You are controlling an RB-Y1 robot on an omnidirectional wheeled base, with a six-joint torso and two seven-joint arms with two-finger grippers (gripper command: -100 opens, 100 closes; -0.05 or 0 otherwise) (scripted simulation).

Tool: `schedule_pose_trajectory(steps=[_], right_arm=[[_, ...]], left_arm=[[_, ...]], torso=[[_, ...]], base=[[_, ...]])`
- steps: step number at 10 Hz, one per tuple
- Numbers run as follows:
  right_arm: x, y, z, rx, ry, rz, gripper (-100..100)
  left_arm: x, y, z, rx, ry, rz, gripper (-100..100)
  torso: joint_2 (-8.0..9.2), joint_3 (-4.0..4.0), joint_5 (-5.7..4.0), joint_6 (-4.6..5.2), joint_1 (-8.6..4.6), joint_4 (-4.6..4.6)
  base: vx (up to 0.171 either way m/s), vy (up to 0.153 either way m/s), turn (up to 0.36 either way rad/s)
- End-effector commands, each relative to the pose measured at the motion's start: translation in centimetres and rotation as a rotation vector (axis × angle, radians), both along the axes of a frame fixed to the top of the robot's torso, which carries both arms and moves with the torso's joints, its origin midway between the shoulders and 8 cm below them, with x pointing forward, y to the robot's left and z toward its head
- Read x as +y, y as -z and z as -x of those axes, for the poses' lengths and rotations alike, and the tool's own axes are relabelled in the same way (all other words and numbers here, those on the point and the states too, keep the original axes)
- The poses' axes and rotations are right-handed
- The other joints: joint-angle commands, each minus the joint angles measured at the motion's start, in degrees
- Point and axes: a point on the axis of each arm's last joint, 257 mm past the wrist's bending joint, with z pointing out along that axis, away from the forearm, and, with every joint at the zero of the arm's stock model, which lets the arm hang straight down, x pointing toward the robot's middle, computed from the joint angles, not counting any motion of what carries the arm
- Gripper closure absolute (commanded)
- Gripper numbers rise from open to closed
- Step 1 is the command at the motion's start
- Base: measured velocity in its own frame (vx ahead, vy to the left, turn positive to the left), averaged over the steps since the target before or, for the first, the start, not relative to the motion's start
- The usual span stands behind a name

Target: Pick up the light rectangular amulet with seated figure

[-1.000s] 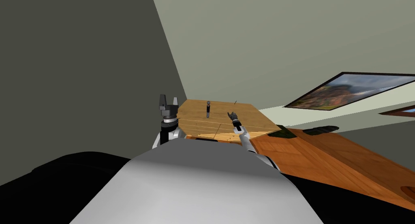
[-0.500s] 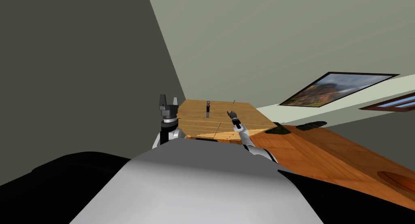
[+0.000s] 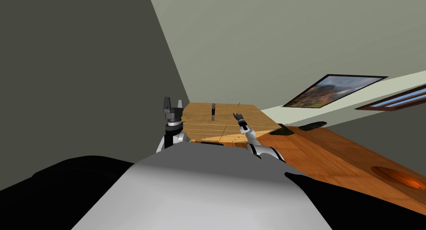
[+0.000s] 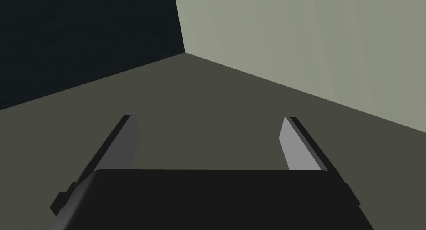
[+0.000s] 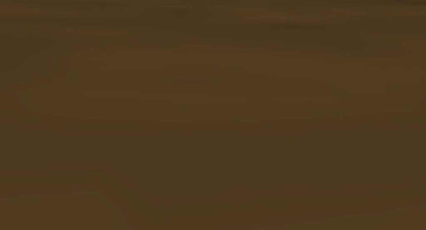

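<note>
Because the light rectangular amulet with seated figure is too small to identify with certainty, we treat its position as unconfirmed. We judge that it lies on the pale planked wooden table (image 3: 199, 115), most likely just ahead of the right hand (image 3: 237, 115), which is stretched low over the middle of that table.

Two small items stand on the table near this hand. One is a dark slender upright object with a grey rounded top (image 3: 213, 111), off to the hand's left. The other is a thin dark sliver (image 3: 239, 103) near the far edge. The hand touches neither, and we cannot say whether either one is the amulet.

Progress: the pick-up is not done. We judge the step in hand to be the approach. Confirming the amulet's place, closing on it and lifting it are all left to do.

Right hand: the right wrist view presents a flat brown grained surface (image 5: 213, 110), which we judge to be the table top seen from close by. We cannot tell whether this hand is apart or together.

Left hand (image 3: 173, 102): it is raised beside the table's left corner, well apart from both items. This hand is apart and holds nothing.

A reddish-brown wooden surface (image 3: 333, 152) adjoins the table on the right.
</note>
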Motion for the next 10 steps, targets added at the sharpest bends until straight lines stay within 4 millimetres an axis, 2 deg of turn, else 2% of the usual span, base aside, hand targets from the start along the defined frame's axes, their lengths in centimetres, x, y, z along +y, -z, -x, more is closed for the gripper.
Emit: schedule_pose_trajectory(steps=[1,2,6,7,8,9,10], right_arm=[[0.0,0.0,0.0,0.0,0.0,0.0,-100],[0.0,-0.1,-0.1,-0.004,-0.003,0.003,100],[0.0,-0.2,-0.1,-0.004,-0.002,0.003,100],[0.0,-0.2,-0.1,-0.004,-0.002,0.003,0],[0.0,1.1,1.0,0.019,0.008,-0.004,100],[0.1,0.8,0.9,0.014,0.006,-0.004,100],[0.0,2.1,2.0,0.034,0.021,-0.014,100]], left_arm=[[0.0,0.0,0.0,0.0,0.0,0.0,0],[0.0,0.0,0.0,0.0,0.0,0.0,0],[0.0,0.0,0.0,0.0,0.0,0.0,0],[0.0,0.0,0.0,0.0,0.0,0.0,0],[0.0,0.0,0.0,0.0,0.0,0.0,0],[0.0,0.0,0.0,0.0,0.0,0.0,0],[0.0,0.0,0.0,0.0,0.0,0.0,0]], torso=[[0.0,0.0,0.0,0.0,0.0,0.0],[0.01,0.0,-0.01,-0.02,0.0,0.0],[-0.01,-0.02,-0.03,-0.04,-0.05,-0.02],[-0.02,-0.02,-0.03,-0.04,-0.05,-0.02],[-0.01,-0.02,-0.03,-0.04,-0.04,-0.02],[-0.02,-0.08,-0.13,-0.13,-0.06,-0.14],[-0.07,-0.15,-0.2,-0.17,-0.05,-0.23]], base=[[-0.005,0.015,-0.035],[0.0,0.0,0.0],[0.0,0.0,0.0],[0.0,0.0,0.0],[0.01,-0.017,0.103],[0.011,-0.027,0.066],[0.016,-0.046,0.122]])
